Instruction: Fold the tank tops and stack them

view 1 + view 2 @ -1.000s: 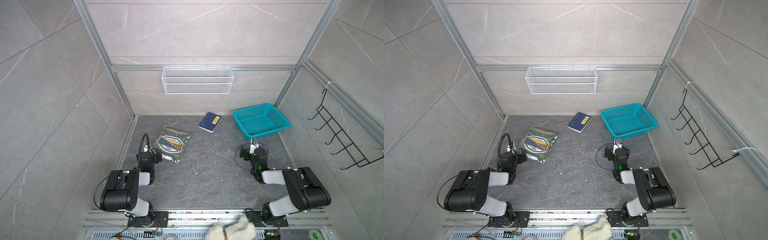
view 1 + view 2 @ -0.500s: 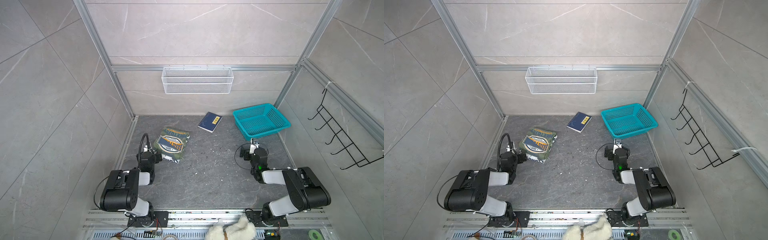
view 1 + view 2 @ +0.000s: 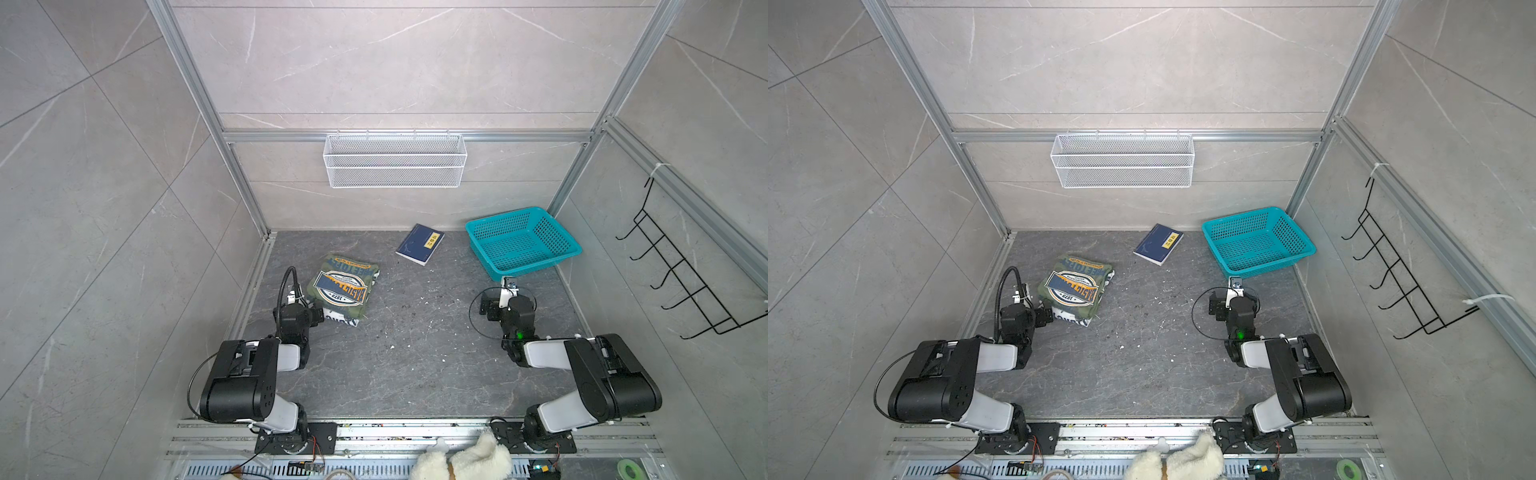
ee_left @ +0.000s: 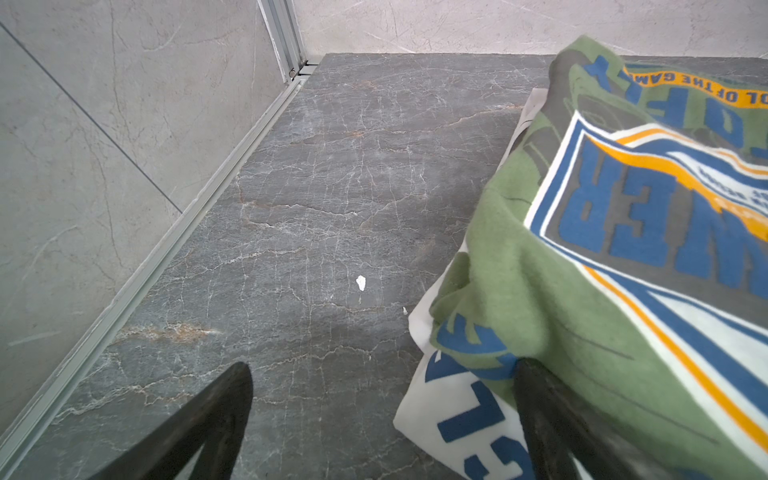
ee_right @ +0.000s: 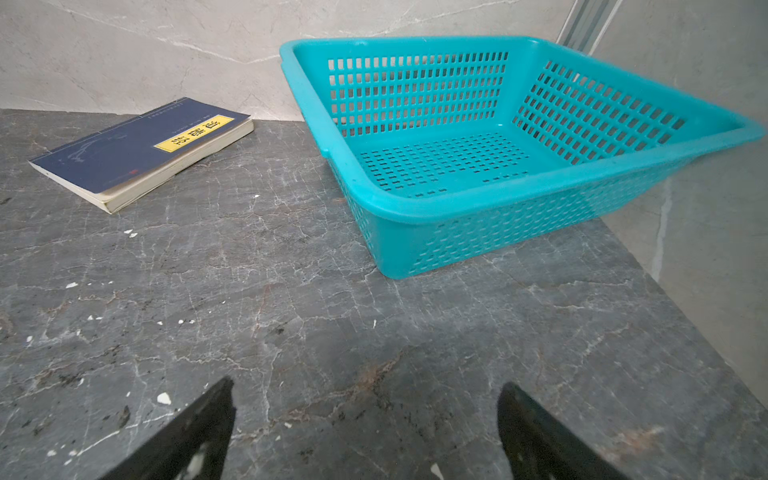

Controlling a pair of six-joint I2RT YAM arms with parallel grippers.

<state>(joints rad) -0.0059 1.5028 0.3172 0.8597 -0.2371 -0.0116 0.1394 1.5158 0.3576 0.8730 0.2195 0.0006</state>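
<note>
In both top views the olive tank top [image 3: 343, 286] lies folded on the white tank top [image 3: 341, 322]. The stack is left of centre on the dark bench [image 3: 415, 357]. The left claw [image 3: 306, 311] sits just beside the stack's lower-left corner. The right claw [image 3: 508, 297] is right of centre, near the teal basket [image 3: 523, 243]. A navy book [image 3: 419, 249] lies above centre.

In the left wrist view the claw's fingers [image 4: 224, 415] stand wide apart, gripping nothing. One tip is at the stack's corner, where white cloth shows under olive.

In the right wrist view the claw [image 5: 365, 384] is spread wide over bare bench, empty.
</note>
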